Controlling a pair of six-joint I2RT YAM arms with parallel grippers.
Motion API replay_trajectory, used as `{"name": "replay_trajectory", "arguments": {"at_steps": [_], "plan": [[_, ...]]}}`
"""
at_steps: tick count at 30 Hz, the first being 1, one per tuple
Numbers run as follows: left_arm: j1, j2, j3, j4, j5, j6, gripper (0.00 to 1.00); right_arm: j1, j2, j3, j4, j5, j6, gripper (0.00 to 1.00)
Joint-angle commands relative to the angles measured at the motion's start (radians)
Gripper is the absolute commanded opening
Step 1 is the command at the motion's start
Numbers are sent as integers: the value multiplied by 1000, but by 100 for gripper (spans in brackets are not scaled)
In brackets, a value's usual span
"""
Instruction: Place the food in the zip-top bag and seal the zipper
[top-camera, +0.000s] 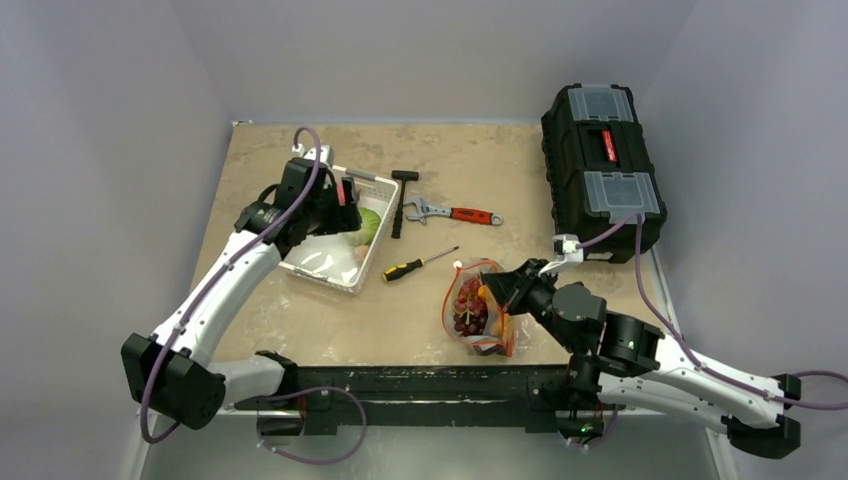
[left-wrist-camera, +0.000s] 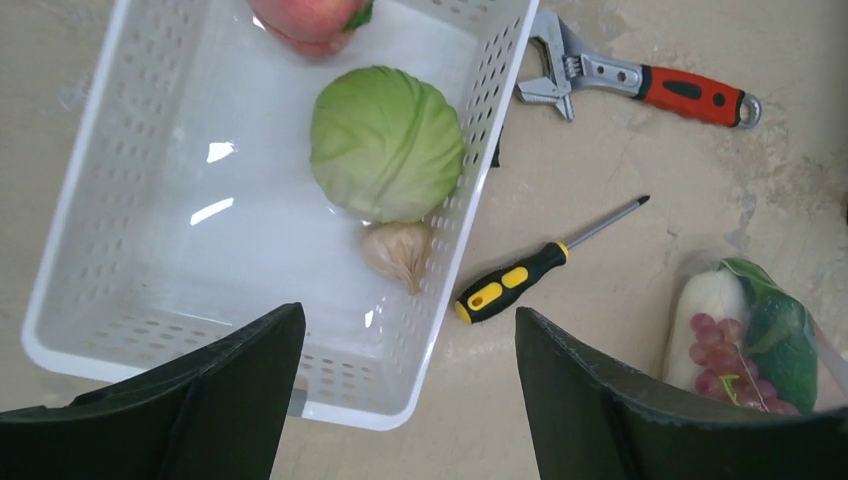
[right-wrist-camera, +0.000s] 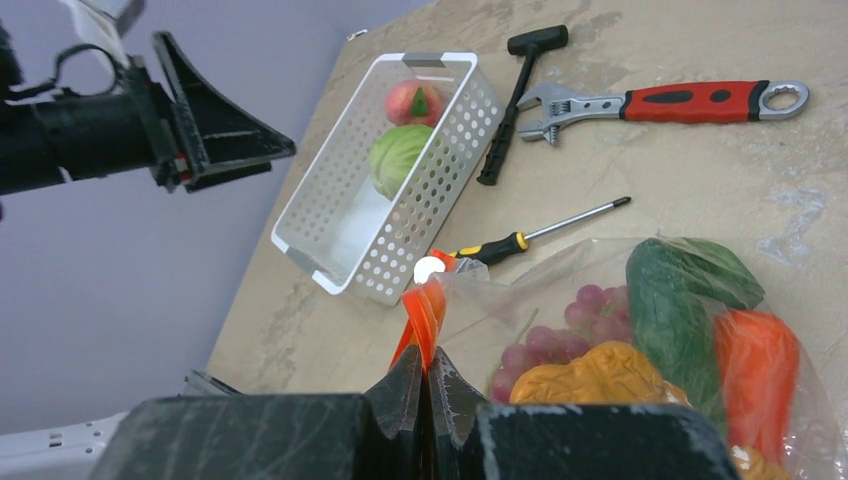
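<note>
The clear zip-top bag (top-camera: 473, 310) lies near the table's front, holding grapes (right-wrist-camera: 560, 335), a carrot (right-wrist-camera: 755, 370), a green vegetable (right-wrist-camera: 680, 290) and an orange piece (right-wrist-camera: 600, 375). My right gripper (right-wrist-camera: 425, 365) is shut on the bag's red-orange zipper (right-wrist-camera: 425, 315), lifting that edge. More food lies in the white basket (left-wrist-camera: 480, 190): a green cabbage (left-wrist-camera: 387, 140), a pink peach (left-wrist-camera: 310, 20) and a pale bulb (left-wrist-camera: 398, 250). My left gripper (left-wrist-camera: 410, 320) hovers open over the basket's middle with nothing between its fingers.
A red-handled wrench (top-camera: 455, 212), a black hammer (top-camera: 401, 200) and a yellow-and-black screwdriver (top-camera: 418, 264) lie between basket and bag. A black toolbox (top-camera: 602, 165) stands at the back right. Grey walls enclose the table.
</note>
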Motion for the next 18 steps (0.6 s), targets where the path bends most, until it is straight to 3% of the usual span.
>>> {"name": "replay_trajectory", "arguments": {"at_steps": [1, 6, 10, 12, 18], "plan": [[60, 23, -127, 165, 164, -163, 71, 1, -7, 68, 32, 5, -13, 0], [191, 111, -210, 275, 409, -256, 59, 1, -27, 51, 31, 12, -15, 0], [213, 218, -179, 239, 441, -206, 56, 2, -32, 41, 42, 14, -14, 0], [214, 261, -200, 295, 515, -210, 54, 1, -27, 46, 44, 10, -14, 0], [214, 342, -218, 348, 432, -221, 52, 1, -40, 48, 33, 7, -12, 0]]}}
